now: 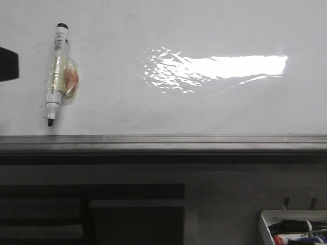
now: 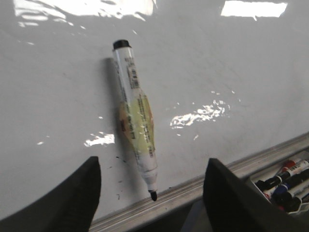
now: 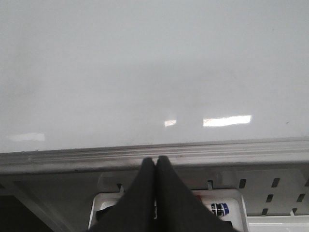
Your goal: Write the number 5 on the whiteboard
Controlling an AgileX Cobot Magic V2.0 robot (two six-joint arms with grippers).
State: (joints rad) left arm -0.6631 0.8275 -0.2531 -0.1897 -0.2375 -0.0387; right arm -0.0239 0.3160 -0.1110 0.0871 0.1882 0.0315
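1. Glossy white whiteboard (image 1: 214, 102) filling the upper front view, bare of any drawn digit, streaked by bright glare, edged below by a grey metal ledge (image 1: 163, 143).
2. Lying on its left part, a black-capped marker (image 1: 56, 71), tip toward the ledge, wrapped mid-body in clear yellowish tape.
3. Left end effector (image 2: 152, 193) spread wide apart, gripping nothing, marker tip between its fingers in the wrist view.
4. Right end effector (image 3: 155, 193) pressed closed, empty, over a white tray (image 3: 99, 208) of markers below the ledge.
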